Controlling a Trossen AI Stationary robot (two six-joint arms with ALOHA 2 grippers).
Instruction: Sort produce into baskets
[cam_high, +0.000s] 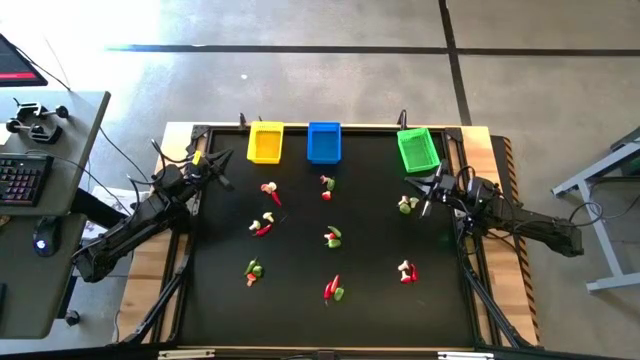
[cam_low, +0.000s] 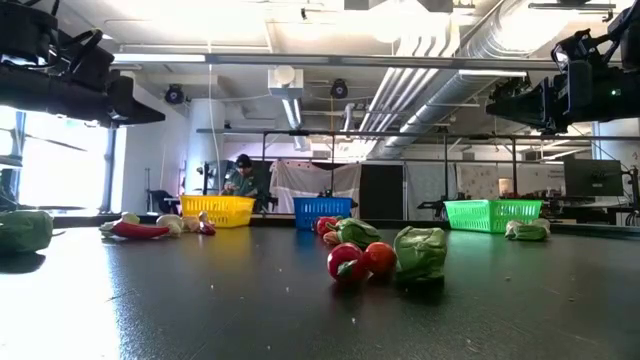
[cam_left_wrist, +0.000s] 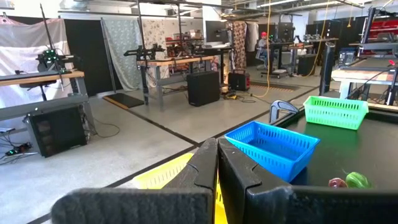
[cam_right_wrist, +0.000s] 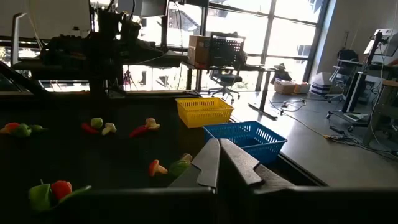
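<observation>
The desk (cam_high: 300, 320) is a black mat with both arms parked high at its far corners, so any trouble lies in the reaches to come.

Three baskets sit in a row along the far edge: yellow (cam_high: 265, 142), blue (cam_high: 324, 141) and green (cam_high: 418, 149), the green one well apart from the other two. All three look empty from above. They are light and small, so an arm coming in low could knock one askew or off the edge.

The left pincer (cam_high: 222, 160) hangs just beside the yellow basket, fingers pressed together and holding nothing. The right pincer (cam_high: 428, 194) hovers near the green basket, likewise closed and empty. Both must open before any pick.

The produce lies in small mixed clusters across the mat, such as a chilli with a green piece (cam_high: 333, 290) near the front and a mushroom with a red piece (cam_high: 406, 270) to the right. Pieces in a cluster touch or nearly touch, so a grasp may catch two kinds at once and drop the wrong one into a basket. Round pieces may also roll away when nudged.
</observation>
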